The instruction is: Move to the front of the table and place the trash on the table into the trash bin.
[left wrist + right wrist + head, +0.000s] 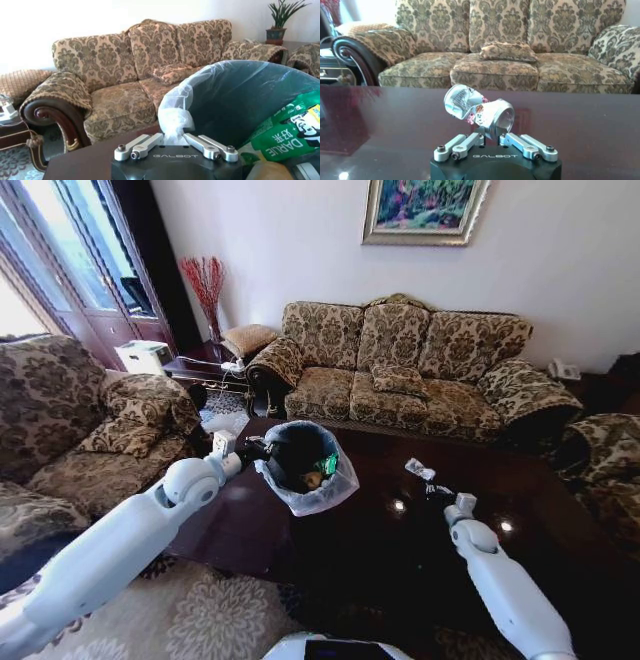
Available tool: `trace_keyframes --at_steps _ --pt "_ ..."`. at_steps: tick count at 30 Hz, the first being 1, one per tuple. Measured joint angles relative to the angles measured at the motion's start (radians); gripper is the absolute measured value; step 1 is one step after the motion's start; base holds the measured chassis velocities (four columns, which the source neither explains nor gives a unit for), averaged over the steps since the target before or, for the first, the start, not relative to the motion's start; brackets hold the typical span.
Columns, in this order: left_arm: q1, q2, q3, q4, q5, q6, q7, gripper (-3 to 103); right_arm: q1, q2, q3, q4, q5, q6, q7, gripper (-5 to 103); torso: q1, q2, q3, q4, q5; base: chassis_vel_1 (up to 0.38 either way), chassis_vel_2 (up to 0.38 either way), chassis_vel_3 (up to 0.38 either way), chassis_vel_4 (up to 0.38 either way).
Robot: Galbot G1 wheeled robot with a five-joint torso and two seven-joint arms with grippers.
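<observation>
The left end effector [175,144] is clenched on the bunched rim of the whitish plastic bag [175,112] that lines the trash bin [300,460], holding the bin above the left part of the dark glossy worktop [400,550]. Just past its fingers, inside the bin, lies a green packet [287,135] with white lettering, and something yellowish-brown sits beside the packet (too little of it shows to tell what it is).

The right end effector [492,140] is grasping a crushed silver can [480,112] — the dented body sticks up from between the fingers, tilted, with its round end turned to one side. In the head view this end effector [432,485] is over the middle of the worktop, well apart from the bin, with the can [420,471] at its tip.

Beyond both end effectors stands a patterned sofa [400,360] with a small cushion [509,51] on its seat — it faces the far edge of the worktop.
</observation>
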Motion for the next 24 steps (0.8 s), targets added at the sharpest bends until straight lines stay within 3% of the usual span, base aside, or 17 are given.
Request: trace_keyframes --at_steps 7,12,15,16,18,19,21,22,23,24 --pt "-0.001 -0.011 0.0 -0.004 -0.003 0.0 -0.003 2 -0.066 -0.011 0.036 0.16 0.005 0.024 0.021 12 0.0 0.0 0.0 -0.0001 0.0001 0.0 0.0 0.0 0.0" --pt "-0.004 -0.01 0.007 -0.018 -0.003 0.0 -0.006 2 -0.145 -0.07 0.076 0.384 0.011 0.043 0.009 12 0.0 0.0 0.0 -0.0001 0.0001 0.0 0.0 0.0 0.0" --pt "-0.022 0.001 0.02 -0.011 -0.005 0.006 0.0 2 -0.21 -0.172 0.133 0.624 0.088 0.01 0.011 12 0.0 0.0 0.0 0.0 -0.0002 0.0 0.0 0.0 0.0" --pt "-0.022 0.001 0.02 -0.011 -0.005 0.006 0.0 2 -0.21 -0.172 0.133 0.624 0.088 0.01 0.011 12 0.0 0.0 0.0 0.0 -0.0002 0.0 0.0 0.0 0.0" --pt "-0.051 0.01 0.043 0.005 -0.015 0.011 0.007 2 -0.26 -0.267 0.203 0.765 0.191 -0.025 0.014 12 0.0 0.0 0.0 0.0001 -0.0001 0.0 0.0 0.0 0.0" --pt "-0.051 0.01 0.043 0.005 -0.015 0.011 0.007 2 -0.26 -0.267 0.203 0.765 0.191 -0.025 0.014 12 0.0 0.0 0.0 0.0001 -0.0001 0.0 0.0 0.0 0.0" --pt "-0.108 0.004 0.084 0.014 -0.056 0.028 0.005 2 -0.313 -0.361 0.309 0.881 0.274 -0.055 -0.018 12 0.0 0.0 0.0 0.0004 0.0001 0.0 0.0 0.0 0.0" --pt "-0.108 0.004 0.084 0.014 -0.056 0.028 0.005 2 -0.313 -0.361 0.309 0.881 0.274 -0.055 -0.018 12 0.0 0.0 0.0 0.0004 0.0001 0.0 0.0 0.0 0.0" --pt "-0.15 -0.006 0.114 0.015 -0.087 0.044 0.004 2 -0.34 -0.439 0.391 0.94 0.3 -0.078 -0.079 12 0.0 0.0 0.0 -0.0011 -0.0009 0.0 0.0 0.0 0.0" --pt "-0.16 -0.007 0.12 0.014 -0.095 0.049 0.004 2 -0.341 -0.467 0.405 0.952 0.308 -0.083 -0.099 12 0.0 0.0 0.0 -0.0018 -0.0006 0.0 0.0 0.0 0.0"
